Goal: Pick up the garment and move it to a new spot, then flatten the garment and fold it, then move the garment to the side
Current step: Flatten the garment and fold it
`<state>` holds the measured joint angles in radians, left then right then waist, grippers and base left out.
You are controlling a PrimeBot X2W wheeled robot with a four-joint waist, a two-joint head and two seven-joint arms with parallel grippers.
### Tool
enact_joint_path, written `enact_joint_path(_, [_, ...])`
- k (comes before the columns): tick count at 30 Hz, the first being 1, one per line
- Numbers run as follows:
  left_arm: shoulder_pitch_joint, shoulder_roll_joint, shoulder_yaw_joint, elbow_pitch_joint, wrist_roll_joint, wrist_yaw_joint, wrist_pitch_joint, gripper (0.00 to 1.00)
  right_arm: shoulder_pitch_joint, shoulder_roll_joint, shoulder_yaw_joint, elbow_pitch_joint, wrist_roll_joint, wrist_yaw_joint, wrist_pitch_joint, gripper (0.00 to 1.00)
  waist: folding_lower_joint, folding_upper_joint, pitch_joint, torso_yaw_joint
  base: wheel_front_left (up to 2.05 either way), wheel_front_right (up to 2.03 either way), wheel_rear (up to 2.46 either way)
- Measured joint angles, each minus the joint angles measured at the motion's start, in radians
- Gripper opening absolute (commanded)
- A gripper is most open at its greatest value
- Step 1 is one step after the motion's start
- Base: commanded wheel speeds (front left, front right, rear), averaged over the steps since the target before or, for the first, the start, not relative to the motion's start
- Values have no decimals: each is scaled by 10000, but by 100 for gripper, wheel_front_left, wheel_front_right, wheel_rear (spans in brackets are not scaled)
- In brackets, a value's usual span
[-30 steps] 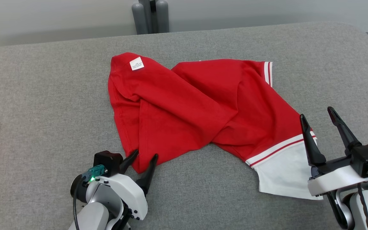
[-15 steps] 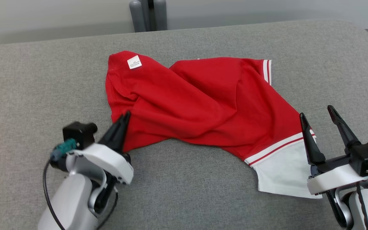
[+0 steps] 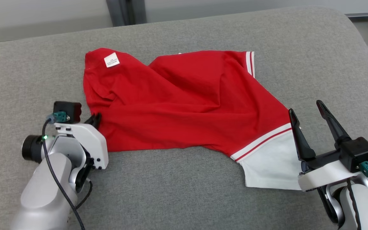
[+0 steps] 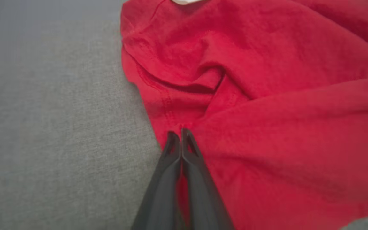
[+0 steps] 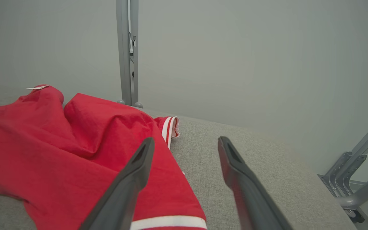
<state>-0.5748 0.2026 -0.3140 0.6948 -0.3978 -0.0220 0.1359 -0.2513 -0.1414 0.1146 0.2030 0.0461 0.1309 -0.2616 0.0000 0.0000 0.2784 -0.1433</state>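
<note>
Red garment [image 3: 184, 105] lies spread but rumpled across the middle of the grey padded surface [image 3: 184, 191]. Its small white label [image 3: 111, 60] is at the far left corner, a striped cuff [image 3: 249, 62] at the far right, and a white panel [image 3: 267, 163] trimmed with stripes at the near right.

I have the left gripper [image 3: 96, 118] at the garment's left edge. On the wrist camera its two dark fingers are pressed together with red cloth pinched between them. The right gripper [image 3: 304, 106] hangs over the near right of the garment, just beside the white panel, fingers spread wide and holding nothing.

The surface is woven grey cloth, rounded at its far right corner. A plain pale wall [image 5: 235, 64] stands behind it, with a grey metal post [image 5: 127, 51] rising at the far edge. Grey frame legs [image 5: 353, 179] show off the right end.

Against a second ago: the head camera has swung, so the whole scene sits further left. The left gripper was then spread around a hanging point of cloth at the near edge. It has since clamped and carried that point out to the left, and the near hem now runs straighter. The right gripper is unchanged.

Creases run through the middle of the cloth.
</note>
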Motion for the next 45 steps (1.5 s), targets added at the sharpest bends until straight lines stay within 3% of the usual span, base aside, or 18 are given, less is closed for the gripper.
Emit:
enact_joint_path(1, [-14,-4,-54,196,25,54,48,45,0,17,-13,2,0,0,0,100,0,0,15,-40,0,0,0])
enact_joint_path(2, [-60,0,-61,332,67,144,-35,100,0,29,-15,-2,0,0,0,100,0,0,31,-70,0,0,0])
enact_joint_path(12, [-244,-127,495,380,-44,512,-2840,100,70,35,-284,-33,-31,0,0,100,0,0,-136,156,0,0,0])
enact_joint_path(17, [-181,-123,552,-520,31,242,-3839,100,109,-6,-395,-234,-35,0,0,100,0,0,-330,431,0,0,0])
enact_joint_path(23, [1262,-267,1225,-2880,368,366,-3977,100,284,-15,-541,-554,-31,0,0,100,0,0,-668,874,0,0,0])
enact_joint_path(28, [2931,-966,1935,-4410,343,123,-3992,100,556,15,-727,-642,-59,0,0,100,0,0,-955,1229,0,0,0])
enact_joint_path(38, [4074,-1492,2527,-4932,401,-316,-3990,100,772,94,-711,-591,-105,0,0,100,0,0,-1227,1498,0,0,0])
enact_joint_path(45, [4068,-1538,1960,-4027,313,-525,-3988,100,762,146,-614,-589,-27,0,0,100,0,0,-1053,1404,0,0,0])
